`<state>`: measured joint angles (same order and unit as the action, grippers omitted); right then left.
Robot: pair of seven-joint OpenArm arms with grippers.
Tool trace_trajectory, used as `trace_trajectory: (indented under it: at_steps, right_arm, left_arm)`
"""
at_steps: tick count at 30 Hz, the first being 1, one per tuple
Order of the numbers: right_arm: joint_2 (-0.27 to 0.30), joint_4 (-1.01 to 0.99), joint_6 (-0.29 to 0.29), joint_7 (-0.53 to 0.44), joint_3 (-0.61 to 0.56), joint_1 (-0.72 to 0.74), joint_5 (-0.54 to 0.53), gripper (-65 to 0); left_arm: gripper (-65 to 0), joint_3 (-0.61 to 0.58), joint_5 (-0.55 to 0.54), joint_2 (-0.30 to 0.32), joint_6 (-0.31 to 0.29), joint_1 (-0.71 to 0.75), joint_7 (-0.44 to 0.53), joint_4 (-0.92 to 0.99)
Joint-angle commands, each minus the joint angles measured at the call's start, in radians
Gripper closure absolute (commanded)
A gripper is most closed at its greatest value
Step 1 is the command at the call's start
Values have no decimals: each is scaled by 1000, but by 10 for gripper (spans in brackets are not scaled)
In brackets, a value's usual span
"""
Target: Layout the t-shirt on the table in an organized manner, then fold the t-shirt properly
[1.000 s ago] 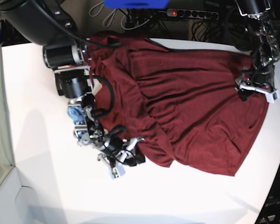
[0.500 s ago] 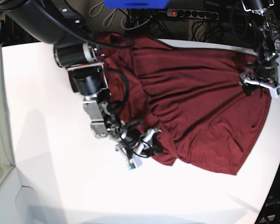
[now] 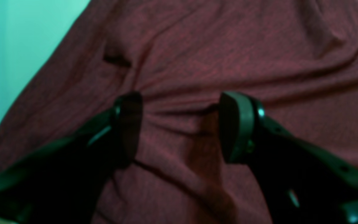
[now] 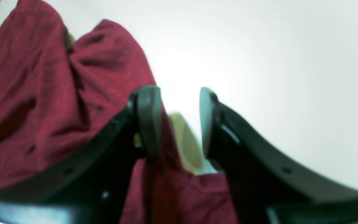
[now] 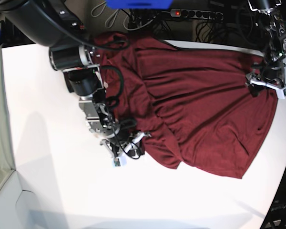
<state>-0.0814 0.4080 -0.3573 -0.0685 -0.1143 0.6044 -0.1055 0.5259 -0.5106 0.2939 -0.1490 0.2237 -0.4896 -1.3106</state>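
From my station I saw the t-shirt [image 5: 200, 114] spread across the far and right part of the table [image 5: 52, 191], wrinkled into long folds, its lower edge ending well short of the near table edge and one corner reaching toward the table's right rim. The right arm came in from the top left of the base view, its dark links running down over the shirt's left edge, wrist bent so that the right gripper [image 5: 126, 153] sat low at the shirt's lower left border. In its wrist view the two dark fingers [image 4: 149, 121] stood a moderate gap apart, with a fold of maroon cloth rising between them and white table beyond; something pale showed in the gap, and I could not tell whether the cloth was actually pinched. The left arm hung down from the top right corner, forearm nearly vertical, with the left gripper [image 5: 266, 86] at the shirt's right edge. Its wrist view showed the jaws spread wide, fingertips [image 3: 236, 124] down at the cloth, which bunched into small creases between them, and nothing clamped that I could make out
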Motion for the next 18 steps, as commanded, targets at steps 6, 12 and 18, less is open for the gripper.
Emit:
trace_trajectory:
  at_steps: [6,12,18]
  right_arm:
    - [39,4,8,-4,11,28,-7,-215]
    - [30,174,4,8,12,-1,-7,-212]
    - [-27,210,7,78,8,-18,-1,-3]
  left_arm:
    - [-384,-2,16,3,30,12,-83,13]
    - [-383,-2,16,1,29,18,-83,1]
    - [-383,-2,16,0,29,19,-83,1]
